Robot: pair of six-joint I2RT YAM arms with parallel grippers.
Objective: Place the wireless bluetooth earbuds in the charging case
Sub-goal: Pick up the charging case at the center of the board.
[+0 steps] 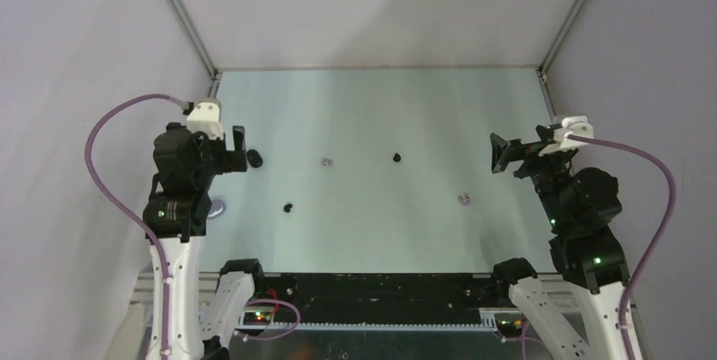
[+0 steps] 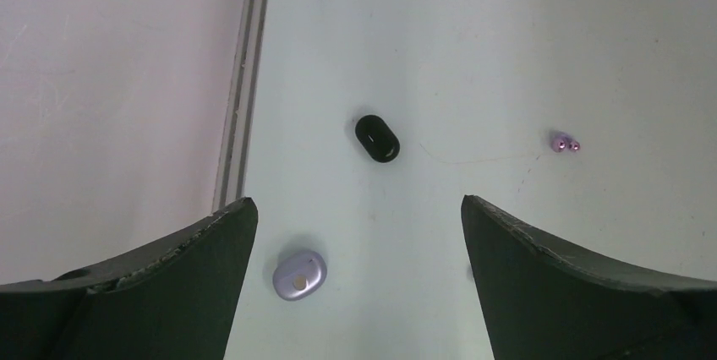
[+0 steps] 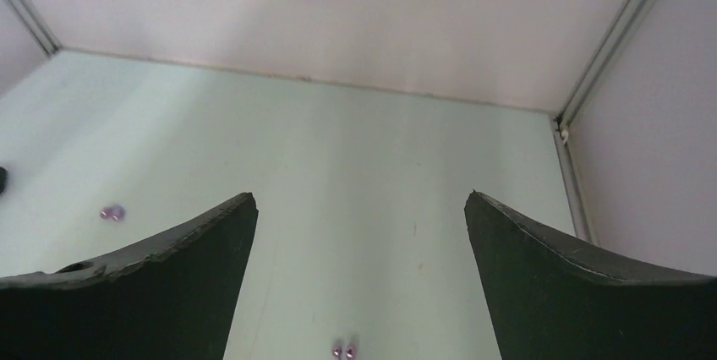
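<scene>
Four earbuds lie apart on the pale green table: a lilac one point(image 1: 327, 161), a black one point(image 1: 396, 157), a black one point(image 1: 288, 207) and a lilac one point(image 1: 462, 199). A black oval charging case point(image 1: 254, 158) lies beside my left gripper point(image 1: 239, 150), which is open and empty. A lilac case point(image 1: 218, 206) lies half hidden by the left arm. The left wrist view shows the black case point(image 2: 377, 138), the lilac case point(image 2: 299, 275) and a lilac earbud point(image 2: 564, 144). My right gripper point(image 1: 500, 155) is open and empty above the table; its view shows two lilac earbuds point(image 3: 112, 212) point(image 3: 344, 349).
White walls with metal corner rails point(image 1: 182, 18) close the table at the back and sides. The left rail point(image 2: 241, 81) runs close beside the left gripper. A black bar point(image 1: 380, 288) with cables lies along the near edge.
</scene>
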